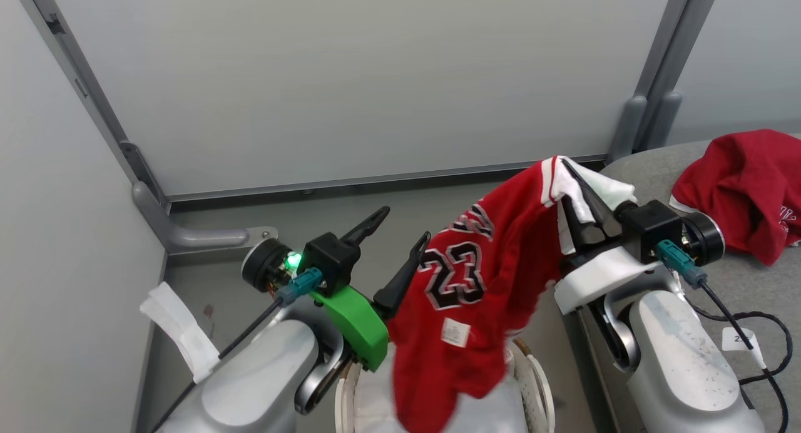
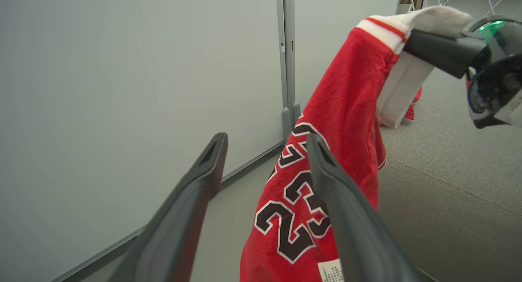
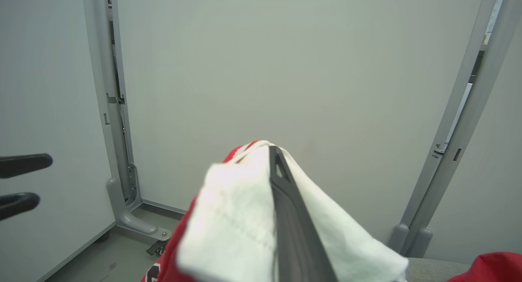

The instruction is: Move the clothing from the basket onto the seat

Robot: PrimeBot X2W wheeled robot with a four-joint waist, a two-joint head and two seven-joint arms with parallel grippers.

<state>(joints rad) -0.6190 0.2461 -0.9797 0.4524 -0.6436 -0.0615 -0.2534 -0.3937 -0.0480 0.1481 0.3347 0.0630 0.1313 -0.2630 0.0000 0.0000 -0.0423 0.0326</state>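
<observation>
1. done: the other red garment [image 1: 744, 189] lies crumpled on the seat [image 1: 738, 308], at the right of the head view. this item needs no further handling, as far as the head view shows.
2. in progress: the jersey [image 1: 475, 283] is lifted and hangs in the air between the two arms. its upper edge is level with the seat's rounded corner and its numerals face the head camera.
3. right jaws: fully closed on the white-trimmed upper edge of the jersey [image 3: 228, 217]. the whole garment hangs from this one grip.
4. left jaws: spread wide and holding nothing. in the left wrist view one finger stands in front of the jersey [image 2: 326, 131]; contact with the cloth cannot be confirmed.
5. clearance: the lower hem of the jersey hangs down over the basket [image 1: 539, 383] and its white liner [image 1: 375, 408]. whether the hem touches the liner cannot be told, since it runs off the bottom of the head view.
6. basket contents: no other red cloth shows in the visible part of the basket; the jersey hides much of the interior.
7. remaining, by judgement: carry the jersey to the robot's right until it is over the seat, lower it beside the other garment, and open the right jaws. the task is judged more than half complete.
</observation>
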